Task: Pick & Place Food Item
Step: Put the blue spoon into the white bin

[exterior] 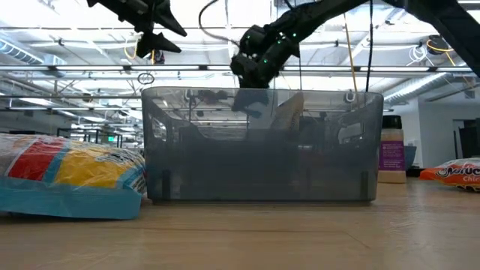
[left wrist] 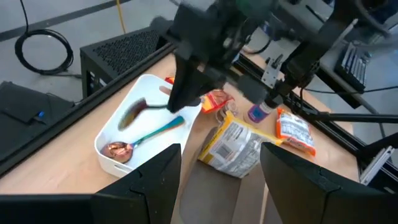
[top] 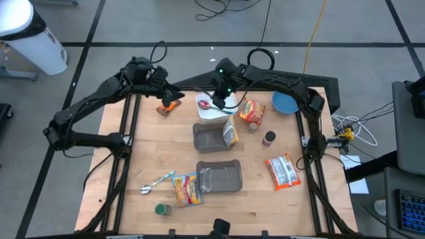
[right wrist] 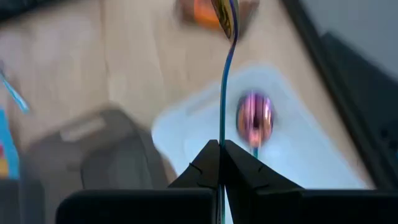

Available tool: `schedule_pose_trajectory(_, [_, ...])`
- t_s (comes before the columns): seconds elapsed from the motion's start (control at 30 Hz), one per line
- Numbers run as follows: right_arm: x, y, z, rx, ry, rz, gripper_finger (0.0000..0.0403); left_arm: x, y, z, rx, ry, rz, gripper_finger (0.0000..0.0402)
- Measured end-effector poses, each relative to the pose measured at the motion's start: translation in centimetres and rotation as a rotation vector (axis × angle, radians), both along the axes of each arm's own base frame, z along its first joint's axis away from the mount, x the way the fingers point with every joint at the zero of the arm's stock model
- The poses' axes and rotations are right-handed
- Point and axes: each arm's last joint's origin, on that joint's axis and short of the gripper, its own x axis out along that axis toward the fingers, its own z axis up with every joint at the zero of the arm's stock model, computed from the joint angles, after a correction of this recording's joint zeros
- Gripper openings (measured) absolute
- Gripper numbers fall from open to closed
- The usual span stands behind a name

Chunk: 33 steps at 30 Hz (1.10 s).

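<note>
Right pincer (top: 214,101) above white tray (top: 214,113) rim

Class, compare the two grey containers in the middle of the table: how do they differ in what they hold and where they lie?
The far grey container has a snack bag leaning in at its right end; the near grey container looks empty inside. The far one lies next to the white tray; the near one lies beside a colourful packet. Both are grey, rectangular and open-topped.

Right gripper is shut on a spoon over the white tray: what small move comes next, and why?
Probably lower and release. The right gripper pinches an iridescent spoon by its handle above the white tray, which already holds another spoon. It hangs clear of the tray floor, so a short descent should precede opening.
</note>
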Motion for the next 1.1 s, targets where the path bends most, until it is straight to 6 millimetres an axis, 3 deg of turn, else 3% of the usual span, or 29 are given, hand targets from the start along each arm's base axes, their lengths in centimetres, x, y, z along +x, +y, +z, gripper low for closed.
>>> schedule_pose_trajectory(0.1, [0.9, -0.1, -1.0, -0.009, 0.009, 0.016, 0.0, 0.0, -0.1, -0.1, -0.013, 0.014, -0.003, 0.023])
schedule_pose_trajectory(0.5, [1.5, -0.7, -5.6, -0.001, 0.192, 0.003, 0.0, -0.1, -0.2, -0.4, -0.034, 0.038, -0.008, 0.023])
schedule_pose_trajectory(1.1, [0.7, -0.6, -7.2, -0.038, 0.303, -0.002, 0.0, -0.2, -0.2, -0.4, -0.025, 0.04, -0.006, 0.023])
